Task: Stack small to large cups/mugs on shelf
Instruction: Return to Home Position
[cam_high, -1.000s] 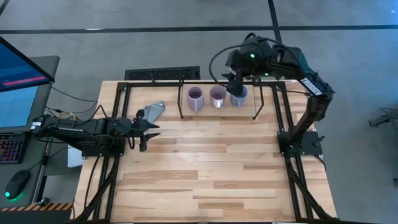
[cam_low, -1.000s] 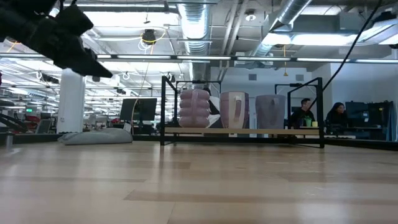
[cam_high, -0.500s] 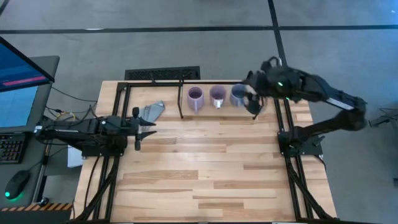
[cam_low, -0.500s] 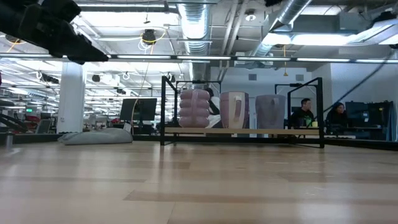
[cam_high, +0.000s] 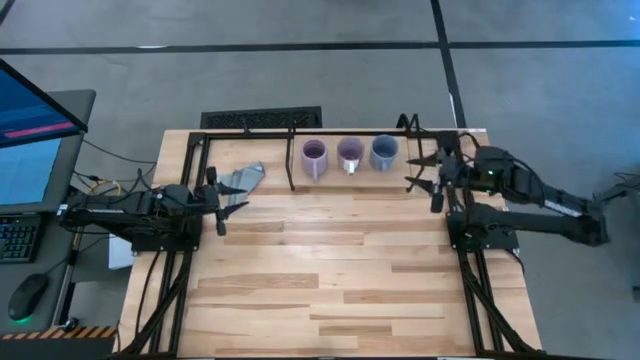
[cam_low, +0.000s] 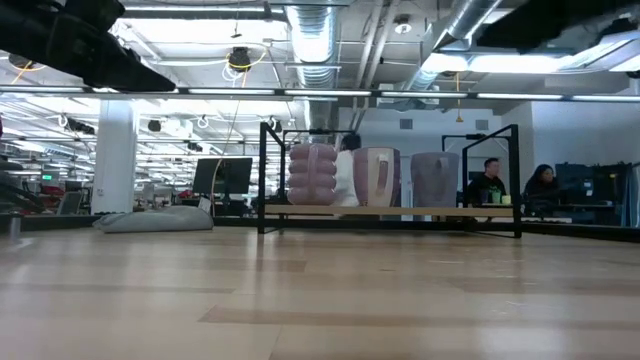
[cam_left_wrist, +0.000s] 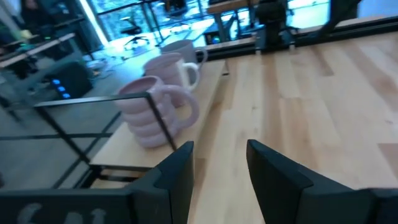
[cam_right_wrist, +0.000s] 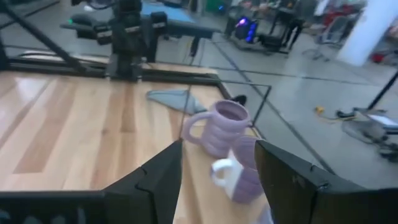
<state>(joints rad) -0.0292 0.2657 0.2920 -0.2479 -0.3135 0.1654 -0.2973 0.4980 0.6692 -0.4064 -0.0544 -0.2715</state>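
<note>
Three mugs stand upright side by side, bases on the shelf's wooden board (cam_high: 365, 173): the pale lilac ribbed mug (cam_high: 314, 157), the purple mug with a white handle (cam_high: 350, 155), and the blue-grey mug (cam_high: 384, 152). The low view shows them in a row (cam_low: 376, 177) inside the black frame (cam_low: 516, 180). My right gripper (cam_high: 413, 171) is open and empty just right of the shelf. My left gripper (cam_high: 224, 203) is open and empty at the table's left; its wrist view shows the lilac mug (cam_left_wrist: 152, 112) ahead of it.
A grey folded wedge (cam_high: 243, 180) lies on the table left of the shelf, close to my left gripper; it also shows in the low view (cam_low: 160, 218). The near half of the wooden table (cam_high: 330, 290) is bare. People sit in the room behind (cam_low: 488, 180).
My right gripper has drawn away from above the blue-grey mug, going toward the table's right edge and a little toward its near edge; the mug stays upright on the shelf. My left gripper has pulled back slightly toward the table's left edge.
</note>
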